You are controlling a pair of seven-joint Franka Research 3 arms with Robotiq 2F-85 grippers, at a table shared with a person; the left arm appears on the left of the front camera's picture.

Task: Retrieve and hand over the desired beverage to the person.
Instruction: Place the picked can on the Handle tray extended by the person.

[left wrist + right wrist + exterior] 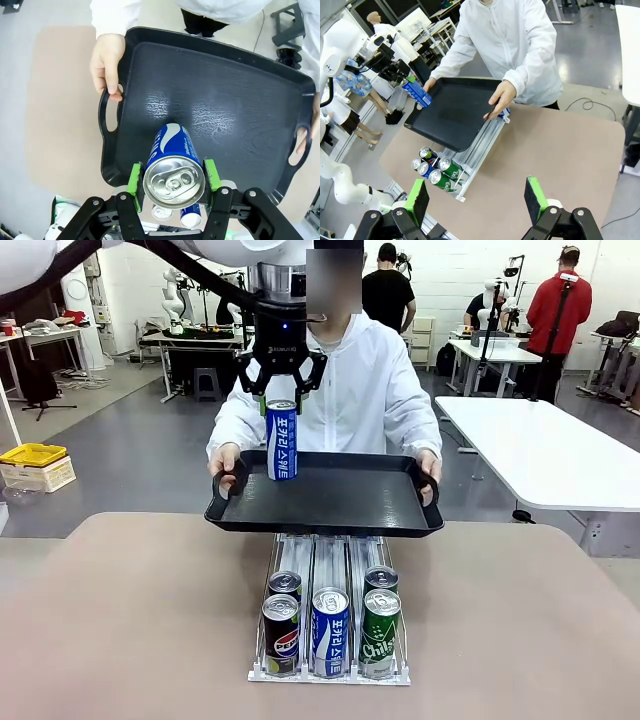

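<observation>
We see the left tool (281,400) clamped on the can (281,445) near its top. The can hangs upright over the left part of the tray (350,502), which the person (350,380) holds above the bench (120,620). We cannot tell whether its base touches. Released too high, the tall can could topple; the hand-held tray may wobble. The can is slim, blue and white, and unopened. The right tool (477,200) stands apart, empty.

White left arm (25,260), black left end effector (281,400) with green pads (134,179), possibly faint lettering.
</observation>
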